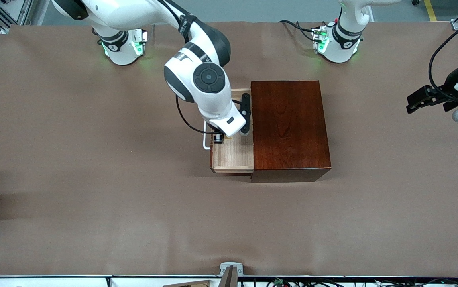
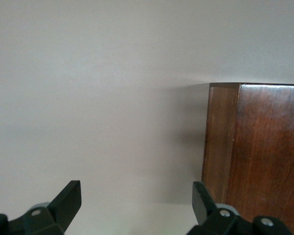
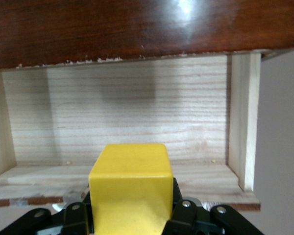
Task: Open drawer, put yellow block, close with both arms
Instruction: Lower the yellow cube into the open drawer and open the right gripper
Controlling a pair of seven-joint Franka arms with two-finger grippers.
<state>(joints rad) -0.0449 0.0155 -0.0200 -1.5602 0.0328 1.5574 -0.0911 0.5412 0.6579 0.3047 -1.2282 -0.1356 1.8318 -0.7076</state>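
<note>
The yellow block [image 3: 131,188] sits clenched in my right gripper [image 1: 218,138], over the drawer [image 1: 234,153], pulled open at the wooden box's [image 1: 288,127] nine o'clock. My left gripper [image 2: 132,208] waits at three o'clock, jaws released.

Drawer [image 1: 232,157] pulled out of box [image 1: 288,127] toward right arm's end; block [image 3: 131,188] over drawer.

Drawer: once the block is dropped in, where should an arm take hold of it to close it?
Judging by its pose, the white bar handle on the drawer front, approached from the right arm's end of the table: the drawer stands pulled out of the wooden box that way.
</note>
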